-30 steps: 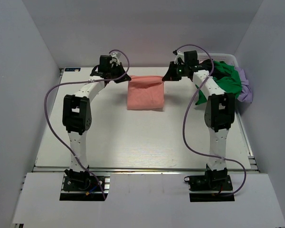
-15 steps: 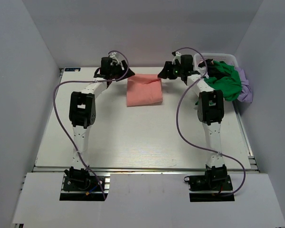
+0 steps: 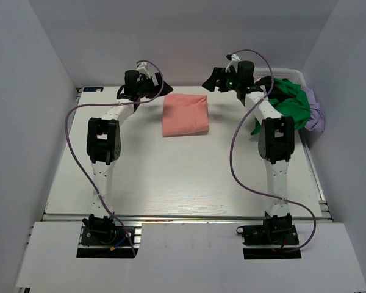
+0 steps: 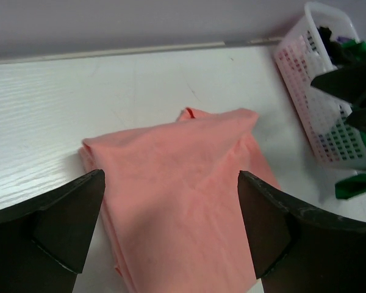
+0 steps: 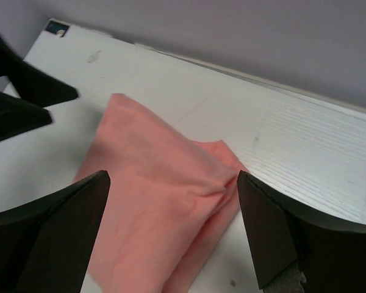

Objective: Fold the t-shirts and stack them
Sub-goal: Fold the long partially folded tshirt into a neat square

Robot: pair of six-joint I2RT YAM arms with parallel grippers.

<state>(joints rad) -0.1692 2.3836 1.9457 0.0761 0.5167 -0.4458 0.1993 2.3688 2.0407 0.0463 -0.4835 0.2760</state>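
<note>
My left fingers (image 4: 55, 223) and right fingers (image 5: 52, 226) stood wide and empty above the salmon-pink t-shirt (image 3: 185, 115), which lay folded far-centre on the surface (image 3: 183, 177). One looked done. The green t-shirt (image 3: 290, 101) and lilac t-shirt (image 3: 316, 115), heaped at the far-right basket (image 3: 287, 71), awaited folding and stacking.

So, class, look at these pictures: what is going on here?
Two robot arms are working on folding t-shirts. A pink shirt lies folded on the table near its far edge. The left gripper and right gripper sit on either side of it, both open and holding nothing. A green shirt and a lilac shirt spill over the white basket at the far right, not yet folded.
</note>
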